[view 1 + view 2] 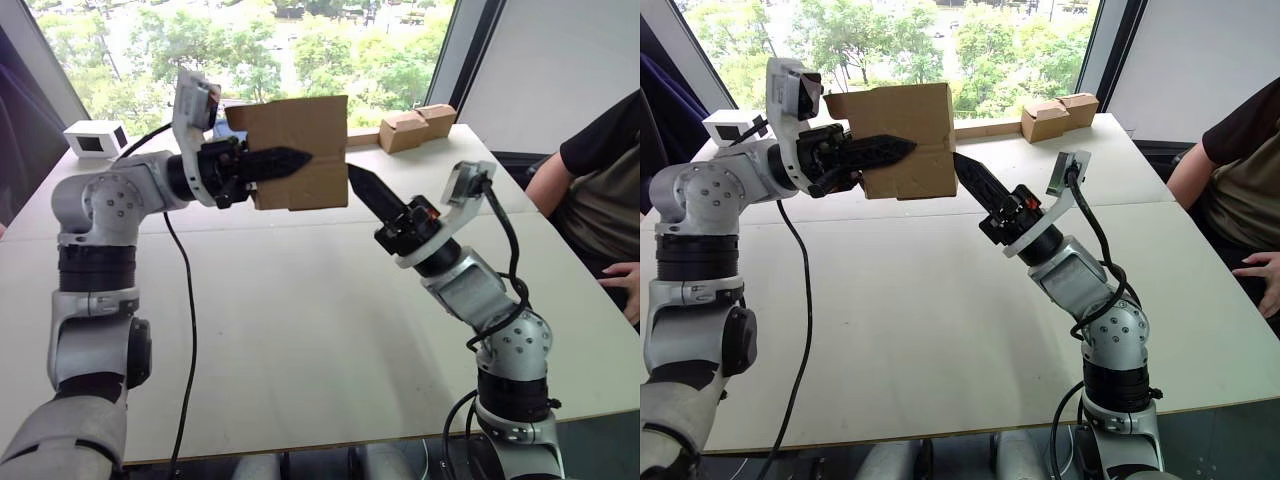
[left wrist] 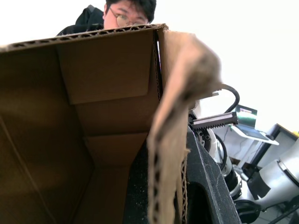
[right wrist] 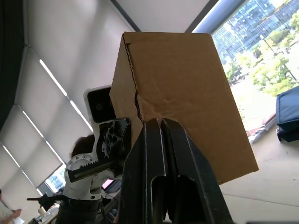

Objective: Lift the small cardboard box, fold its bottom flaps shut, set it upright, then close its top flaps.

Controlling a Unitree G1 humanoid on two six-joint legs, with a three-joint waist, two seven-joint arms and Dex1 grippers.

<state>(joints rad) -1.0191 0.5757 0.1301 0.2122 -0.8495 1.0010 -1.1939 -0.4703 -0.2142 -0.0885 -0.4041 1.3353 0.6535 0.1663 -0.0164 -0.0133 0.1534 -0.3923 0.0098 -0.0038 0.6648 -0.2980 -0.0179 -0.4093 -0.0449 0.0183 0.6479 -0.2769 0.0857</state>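
From where I stand, the left gripper (image 1: pixel 270 162) holds the small cardboard box (image 1: pixel 296 150) well above the table (image 1: pixel 300 330), one black finger lying across the outer wall and, going by the left wrist view, the other inside, so it is clamped on that wall. To its right, the right gripper (image 1: pixel 970 176) has its fingers pressed together into a narrow point, holding nothing, with the tip at the box's lower right edge. I judge this to be the folding of the bottom flaps. To do it well, the left grip should stay firm while the right tip pushes flat against the cardboard panel, not its edge. Further right, a person's hand (image 1: pixel 625 280) rests by the table edge.
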